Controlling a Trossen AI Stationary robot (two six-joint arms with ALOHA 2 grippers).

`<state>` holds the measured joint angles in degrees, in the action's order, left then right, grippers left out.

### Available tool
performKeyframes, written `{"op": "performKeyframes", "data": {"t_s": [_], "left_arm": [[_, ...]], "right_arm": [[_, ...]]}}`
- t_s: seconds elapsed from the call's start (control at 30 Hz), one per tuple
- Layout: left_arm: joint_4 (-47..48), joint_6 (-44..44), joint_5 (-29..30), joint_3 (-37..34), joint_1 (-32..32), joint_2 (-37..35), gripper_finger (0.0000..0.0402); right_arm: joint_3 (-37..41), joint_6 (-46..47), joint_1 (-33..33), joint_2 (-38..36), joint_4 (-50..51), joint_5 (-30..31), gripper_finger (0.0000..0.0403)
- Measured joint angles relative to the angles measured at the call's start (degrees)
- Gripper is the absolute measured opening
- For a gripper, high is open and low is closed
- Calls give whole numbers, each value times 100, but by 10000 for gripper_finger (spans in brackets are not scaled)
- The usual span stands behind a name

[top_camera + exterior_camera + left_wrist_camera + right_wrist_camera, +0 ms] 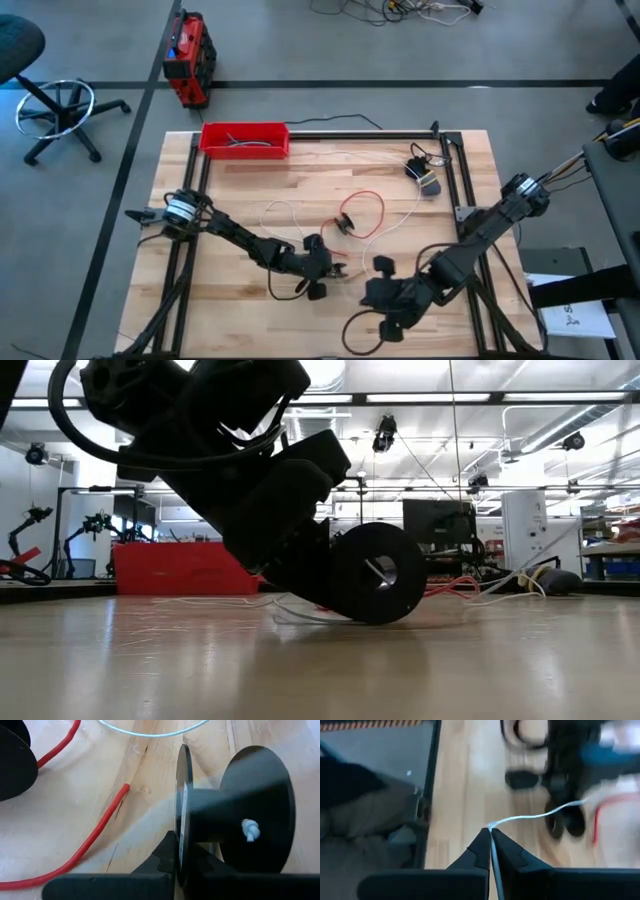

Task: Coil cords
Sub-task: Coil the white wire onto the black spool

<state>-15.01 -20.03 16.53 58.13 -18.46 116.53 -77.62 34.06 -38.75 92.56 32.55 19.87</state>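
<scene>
1. Left gripper (180, 865): jaws clenched on the rim of a black spool (235, 815), to whose hub the white cord (540, 815) is knotted.
2. Right gripper (490, 837): jaws pinched shut on the white cord, which runs out ahead of the fingertips toward the spool.
3. Red cord (95, 835): lies loose on the table (250, 190), its cut end just beside the left jaws; its own disc (347, 223) sits farther off.
4. Risk: a thin cord may slip from the pinch, or slack may foul the red cord and wind unevenly.
</scene>
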Motion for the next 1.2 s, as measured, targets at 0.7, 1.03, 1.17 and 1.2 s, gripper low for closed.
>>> {"op": "performKeyframes", "data": {"t_s": [0.7, 1.03, 1.17, 1.2], "left_arm": [[1152, 738, -141, -8, -18, -488, 27], [3139, 661, -424, -7, -39, -1362, 135], [2578, 614, -410, -139, -184, -1879, 174], [2191, 690, -415, -200, -246, -1975, 182]], "right_arm": [[9, -426, 692, 782, -133, 222, 0], [4, -414, 692, 730, -142, 268, 0], [4, -352, 742, 730, -155, 391, 0], [4, -332, 754, 730, -155, 425, 0]]}}
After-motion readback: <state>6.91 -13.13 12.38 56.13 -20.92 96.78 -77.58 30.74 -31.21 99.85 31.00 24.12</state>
